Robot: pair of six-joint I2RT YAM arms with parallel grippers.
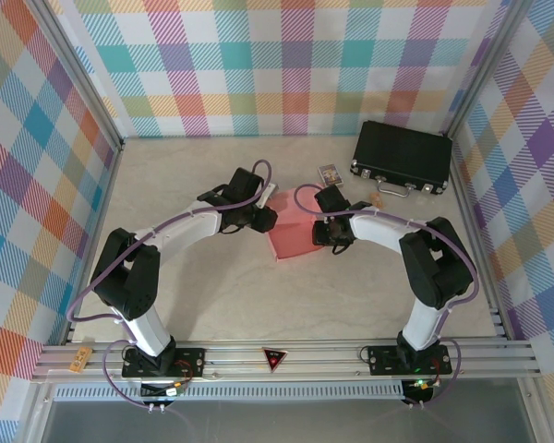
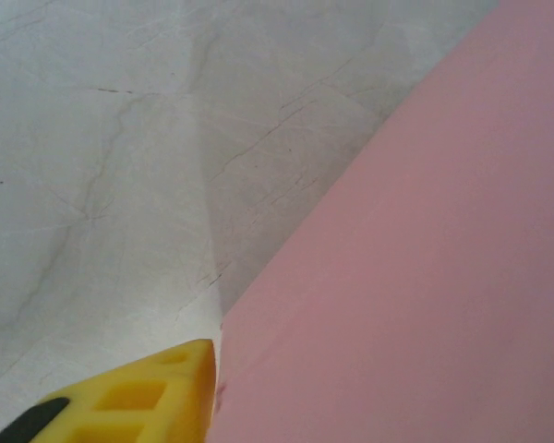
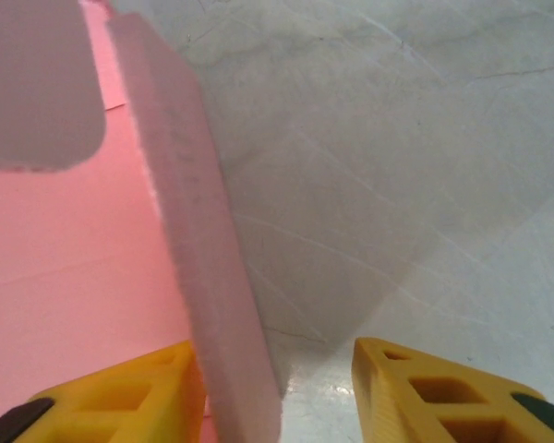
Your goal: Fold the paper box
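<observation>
At the left of the pale marbled surface (image 1: 194,295), the left arm (image 1: 180,229) is reaching in toward the middle. Its head is lying against the left edge of the salmon-pink thin cardboard paper box (image 1: 300,238). In the left wrist view, 1 of the yellow left fingers (image 2: 157,399) is showing at the bottom edge, sitting just beside a broad pink panel (image 2: 425,277) of the box that is filling the right side. The other finger is hidden, but this pair is standing partly open and is not pinching the panel.

The paper box is lying in the middle of the surface, between the 2 arms, mostly flat.

To its right, the right arm (image 1: 415,245) is curving in to the box's right edge. The yellow right fingers (image 3: 443,397) are standing well apart and are not closed on anything. In the right wrist view an upright pink flap (image 3: 203,231) is standing between them, close against the finger on the left of that view and clear of the other, with bare surface showing in the gap. A flat part of the sheet is lying to the left of that flap.

Farther back and to the right, a small printed card (image 1: 330,173) is lying just beyond the box. A black rectangular hard case (image 1: 402,155) is sitting near the far right corner, with a small tan object (image 1: 379,197) just in front of it.
</observation>
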